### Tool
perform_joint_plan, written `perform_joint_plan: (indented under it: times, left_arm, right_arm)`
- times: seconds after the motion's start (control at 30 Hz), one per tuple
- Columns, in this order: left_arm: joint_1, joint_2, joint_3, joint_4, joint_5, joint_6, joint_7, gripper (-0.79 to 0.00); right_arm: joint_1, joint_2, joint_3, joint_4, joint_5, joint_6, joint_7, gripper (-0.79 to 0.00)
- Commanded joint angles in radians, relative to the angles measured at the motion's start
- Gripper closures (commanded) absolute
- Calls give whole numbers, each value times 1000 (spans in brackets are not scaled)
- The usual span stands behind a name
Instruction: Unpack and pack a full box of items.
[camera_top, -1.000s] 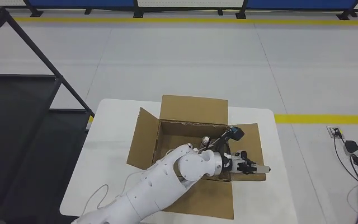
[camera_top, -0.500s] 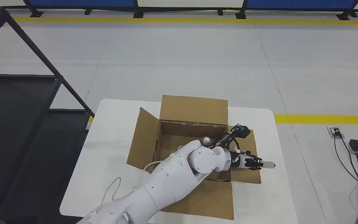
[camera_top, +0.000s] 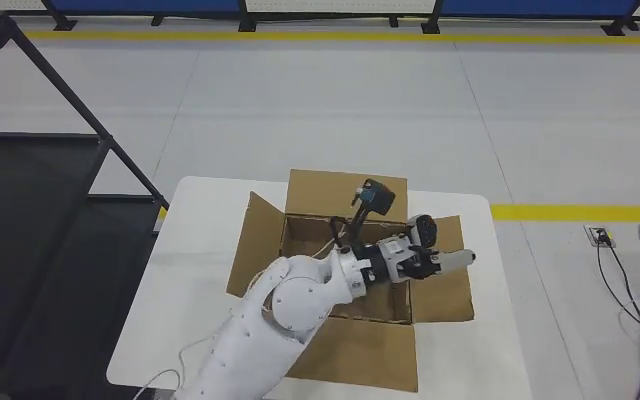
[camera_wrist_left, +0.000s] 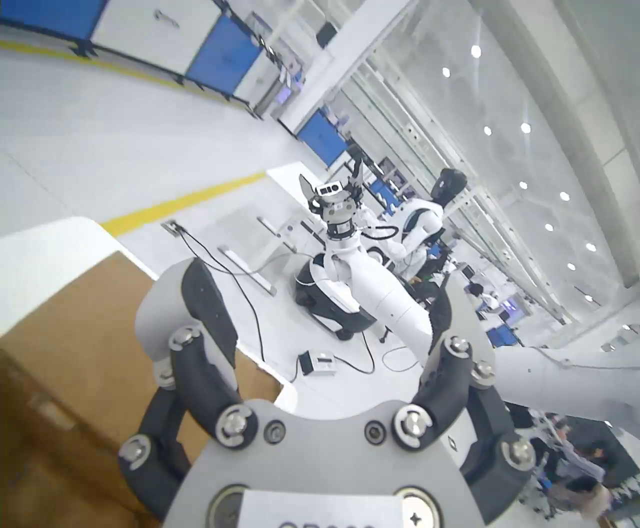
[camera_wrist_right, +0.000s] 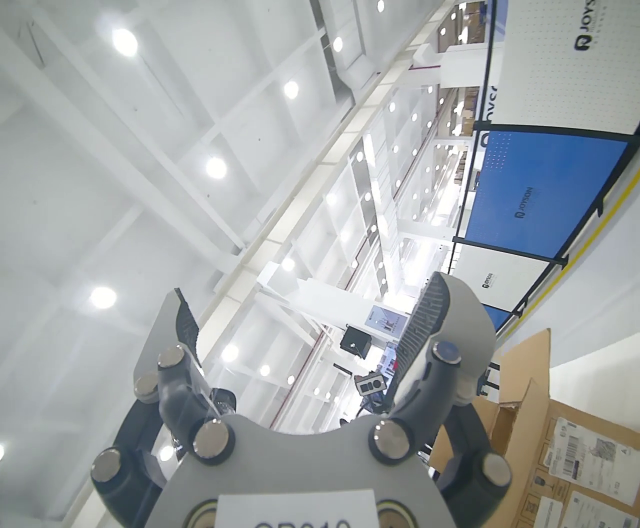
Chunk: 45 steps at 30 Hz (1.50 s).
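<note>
Top: open cardboard box (camera_top: 345, 195) sits mid-worktop (camera_top: 195, 270), all four flaps folded out. Across the opening lies the left arm (camera_top: 300, 315), blocking most of the inside, so contents can't be made out. Over the flap on the robot's right is the left gripper (camera_top: 443, 245), fingers spread, empty. Yellow floor line (camera_top: 565, 212) and floor cables (camera_top: 612, 262) lie beyond that side. Left wrist: left gripper (camera_wrist_left: 320, 277) spread wide, nothing between the fingers, with a box flap (camera_wrist_left: 65, 325) and the worktop corner (camera_wrist_left: 45, 235) under it. The white sticker (camera_wrist_left: 320, 510) on the gripper base is cut off at the edge, unreadable. A white arm (camera_wrist_left: 380, 300) stands raised farther off, can't tell whose. Right wrist: right gripper (camera_wrist_right: 307, 290) points at the ceiling, fingers spread, empty. The box (camera_wrist_right: 515, 400) beside it carries white shipping labels (camera_wrist_right: 582, 445), print too small to read. Partition panels (camera_wrist_right: 540, 200), blue and white, bear logos.
</note>
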Motion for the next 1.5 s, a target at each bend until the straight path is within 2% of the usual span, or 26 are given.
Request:
perform_joint_plan:
  times: [0.0,0.1,0.23,0.37,0.5,1.03,1.07,1.13,1.17,1.23,1.33,1.47]
  left_arm:
    - [191,32,-134,-235,49,15,-29,-785]
    - [382,61,-290,-404,47,-15,-32,-785]
    - [601,83,-490,-532,-3,-110,24,-785]
    - [806,94,-684,-584,-91,-235,108,-785]
    - [964,100,-846,-560,-221,-356,157,-785]
    - [973,101,-856,-555,-233,-365,155,-785]
    - [972,101,-855,-555,-235,-358,159,-785]
    - [949,100,-831,-560,-286,-278,192,-785]
    - [940,100,-817,-567,-336,-244,194,-785]
    - [913,102,-839,-555,-339,-178,224,-785]
    - [891,103,-849,-534,-368,-127,245,-785]
    - [877,107,-895,-506,-409,-95,243,-785]
  right_arm:
    - [-42,-13,-31,-133,-11,-53,-40,-785]
    - [-113,-31,-84,-325,-109,-196,-170,-785]
    - [-194,-51,-186,-557,-307,-285,-320,-785]
    - [-234,-66,-296,-713,-515,-287,-447,-785]
    - [-231,-81,-412,-801,-729,-232,-579,-785]
    - [-229,-84,-431,-809,-758,-220,-600,-785]
    - [-229,-84,-434,-813,-762,-217,-598,-785]
    - [-203,-82,-459,-843,-797,-218,-540,-785]
    - [-180,-80,-468,-843,-831,-229,-498,-785]
    - [-135,-79,-496,-835,-909,-206,-461,-785]
    - [-55,-79,-569,-832,-1045,-183,-375,-785]
    - [27,-87,-694,-862,-1302,-109,-349,-785]
